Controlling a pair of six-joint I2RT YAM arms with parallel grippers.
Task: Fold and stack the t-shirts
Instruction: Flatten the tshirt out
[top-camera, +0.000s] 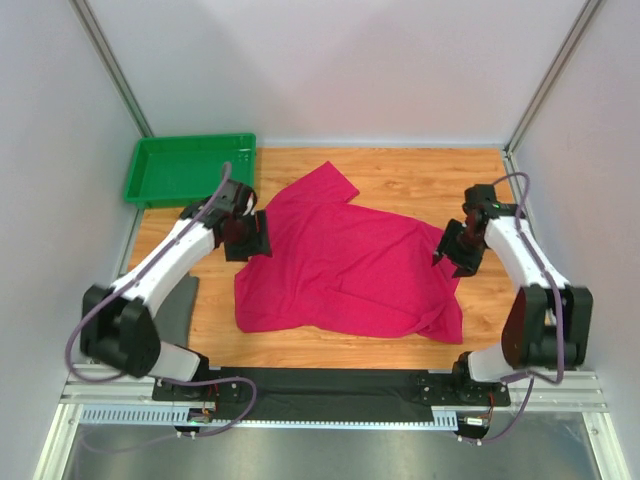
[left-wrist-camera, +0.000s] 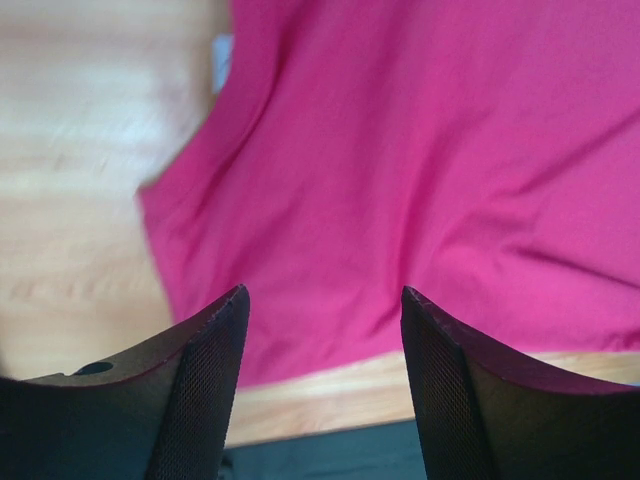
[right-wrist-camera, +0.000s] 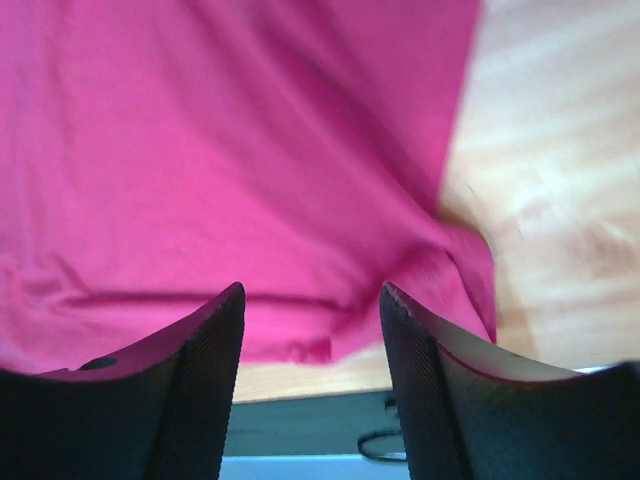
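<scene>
1 t-shirt (top-camera: 345, 265) lies rumpled mid-frame on the wooden surface (top-camera: 420, 180). It looks soft, light and limp, so it will likely sag; pinch 2 hem corners. The left fingers (left-wrist-camera: 205, 380) and right fingers (right-wrist-camera: 205, 380) stand wide apart, holding nothing.

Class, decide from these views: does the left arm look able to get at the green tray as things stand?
Probably yes. The green tray lies just beyond the left gripper, nothing stands between them, and its open jaws hold nothing.
</scene>
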